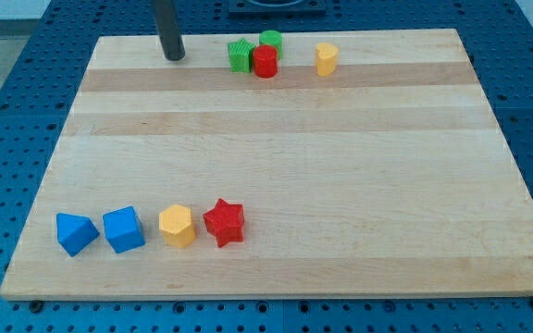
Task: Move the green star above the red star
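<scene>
The green star [240, 55] sits near the view's top edge of the wooden board [285, 139], touching a red cylinder [266, 62] on its right. The red star [224, 222] lies near the view's bottom, left of centre. My tip [173, 56] rests on the board near the top, to the left of the green star with a gap between them. It is far above the red star.
A green cylinder [270, 40] stands just behind the red cylinder. A yellow block [327, 58] is to their right. Near the bottom left, two blue blocks [76, 233] [123, 229] and a yellow hexagonal block [177, 226] line up left of the red star.
</scene>
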`<state>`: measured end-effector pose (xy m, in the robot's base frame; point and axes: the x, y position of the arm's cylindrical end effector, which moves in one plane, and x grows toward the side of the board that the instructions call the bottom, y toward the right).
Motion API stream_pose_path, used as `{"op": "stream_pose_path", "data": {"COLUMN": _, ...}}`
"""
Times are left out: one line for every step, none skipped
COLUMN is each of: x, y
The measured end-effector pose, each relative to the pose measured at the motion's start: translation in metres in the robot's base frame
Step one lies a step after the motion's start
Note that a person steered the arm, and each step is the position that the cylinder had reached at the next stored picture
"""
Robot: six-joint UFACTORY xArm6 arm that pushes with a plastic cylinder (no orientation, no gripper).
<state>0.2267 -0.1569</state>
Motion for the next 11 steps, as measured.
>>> {"op": "stream_pose_path", "data": {"x": -0.014, "y": 0.033}}
{"op": "stream_pose_path", "data": {"x": -0.014, "y": 0.076}}
{"op": "stream_pose_path", "data": {"x": -0.004, "y": 0.100}}
{"op": "stream_pose_path", "data": {"x": 0.018, "y": 0.120}}
{"op": "stream_pose_path", "data": {"x": 0.044, "y": 0.134}}
{"op": "stream_pose_path", "data": {"x": 0.063, "y": 0.138}}
{"op": "stream_pose_path", "data": {"x": 0.057, "y": 0.132}}
{"op": "stream_pose_path", "data": {"x": 0.050, "y": 0.121}}
{"op": "stream_pose_path", "data": {"x": 0.047, "y": 0.103}}
{"op": "stream_pose_path", "data": {"x": 0.048, "y": 0.090}}
{"op": "stream_pose_path", "data": {"x": 0.057, "y": 0.081}}
